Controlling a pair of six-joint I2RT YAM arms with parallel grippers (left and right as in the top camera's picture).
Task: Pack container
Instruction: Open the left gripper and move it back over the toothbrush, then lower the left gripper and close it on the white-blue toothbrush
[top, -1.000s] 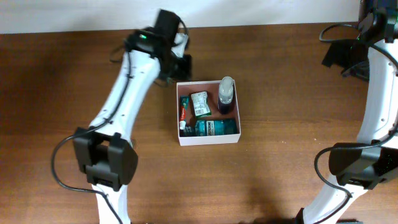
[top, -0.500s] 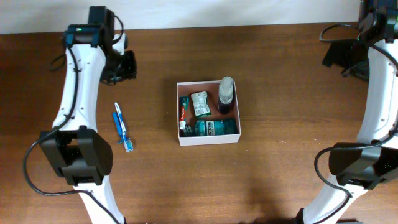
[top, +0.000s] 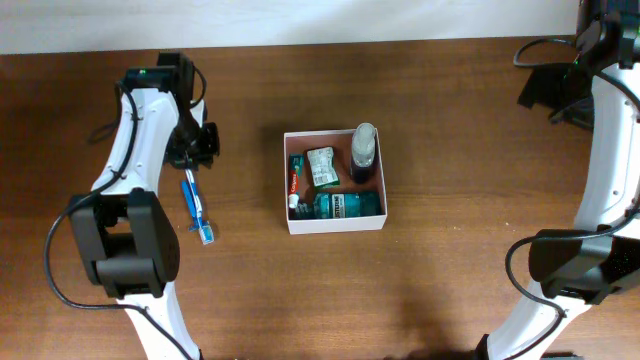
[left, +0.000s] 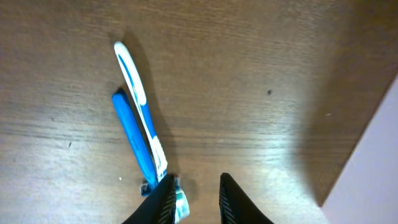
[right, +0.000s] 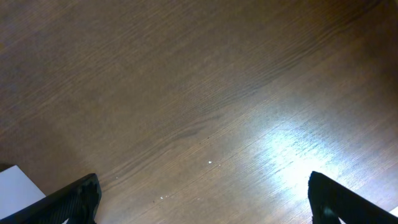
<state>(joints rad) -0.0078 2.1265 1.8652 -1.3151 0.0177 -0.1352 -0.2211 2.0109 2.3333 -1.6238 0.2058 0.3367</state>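
Observation:
The container (top: 335, 227), a white-walled box with a reddish inside, sits mid-table. It holds a grey-capped bottle (top: 364, 152), a teal bottle (top: 345, 206), a green-and-white packet (top: 321, 166) and a red tube (top: 295, 175). Two toothbrushes, one blue-and-white (left: 140, 109) and one blue (left: 132, 140), lie side by side on the wood left of it (top: 196, 205). My left gripper (top: 197, 150) hangs over their far ends. Its jaws (left: 196, 180) stand narrowly open, with both toothbrushes on the table below the fingers. My right gripper (right: 202, 199) stands wide open over bare wood at the back right (top: 550, 92).
A white surface (left: 373, 174) fills the lower right corner of the left wrist view. A small white corner (right: 12, 180) shows at the lower left of the right wrist view. The wall runs along the table's far edge (top: 400, 20).
My left arm swung from beside the container out to the left, uncovering the toothbrushes, then came in over their ends. Its jaws narrowed. The right arm has not moved.

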